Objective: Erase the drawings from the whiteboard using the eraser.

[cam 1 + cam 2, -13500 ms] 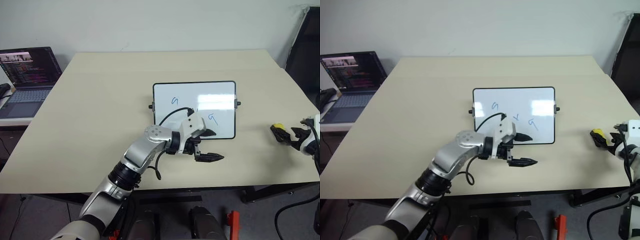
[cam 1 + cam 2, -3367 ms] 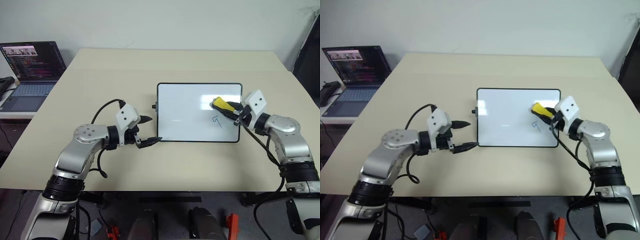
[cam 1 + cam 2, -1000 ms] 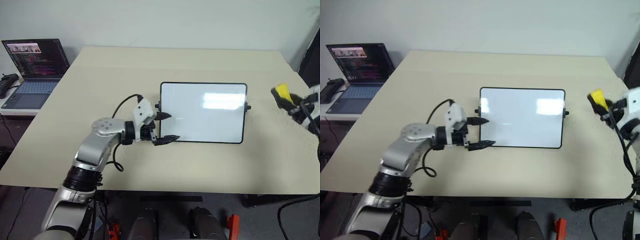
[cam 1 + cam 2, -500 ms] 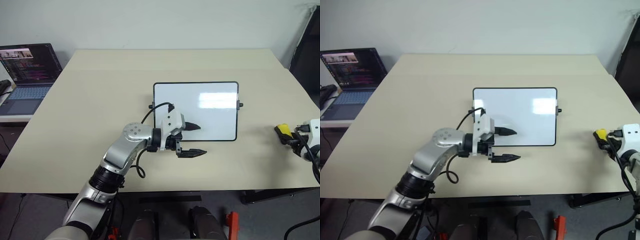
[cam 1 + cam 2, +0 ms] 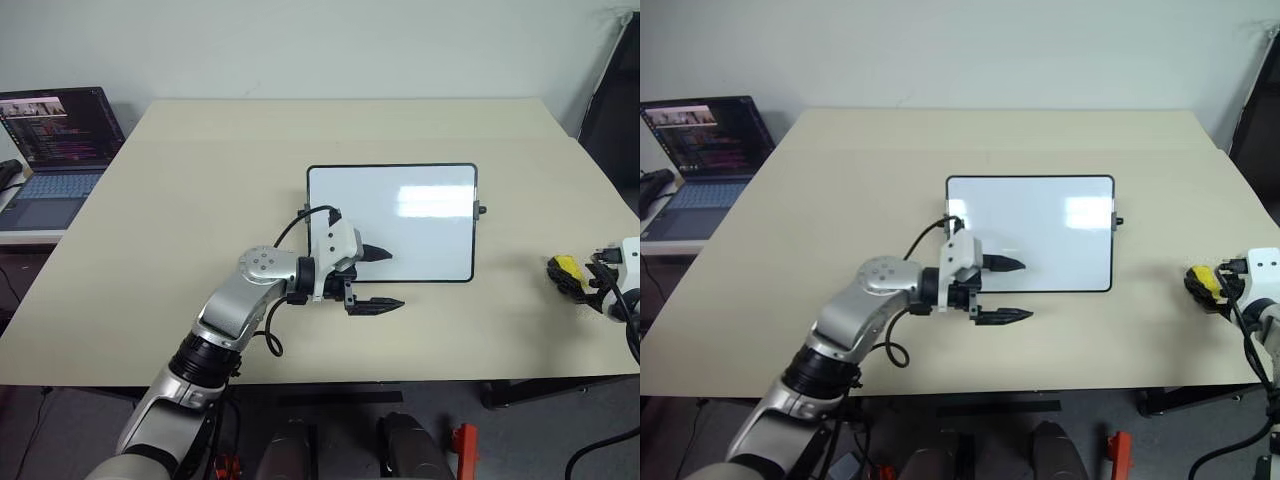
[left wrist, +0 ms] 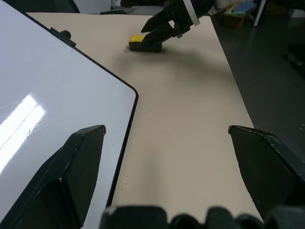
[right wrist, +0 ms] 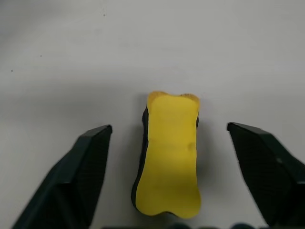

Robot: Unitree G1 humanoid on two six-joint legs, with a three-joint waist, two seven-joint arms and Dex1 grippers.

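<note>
The whiteboard (image 5: 400,215) lies flat in the middle of the beige table, its surface plain white with only glare on it; the drawings are wiped off. My left gripper (image 5: 395,278) is open at the board's near left corner, one finger over the board and the other over the table in front of it. The yellow eraser (image 5: 565,270) lies on the table far to the right of the board. My right gripper (image 7: 169,126) is open around the eraser (image 7: 169,162), with a gap on each side. The left wrist view shows the board (image 6: 47,95), the eraser (image 6: 138,42) and the right gripper (image 6: 167,26).
An open laptop (image 5: 50,140) sits on a lower surface beyond the table's left edge. A dark upright frame (image 5: 615,90) stands past the far right corner. The eraser rests close to the table's right front edge.
The right gripper came down from a raised position, set the eraser on the table and opened. The camera view shifted. The left gripper stays open by the board's near left corner.
</note>
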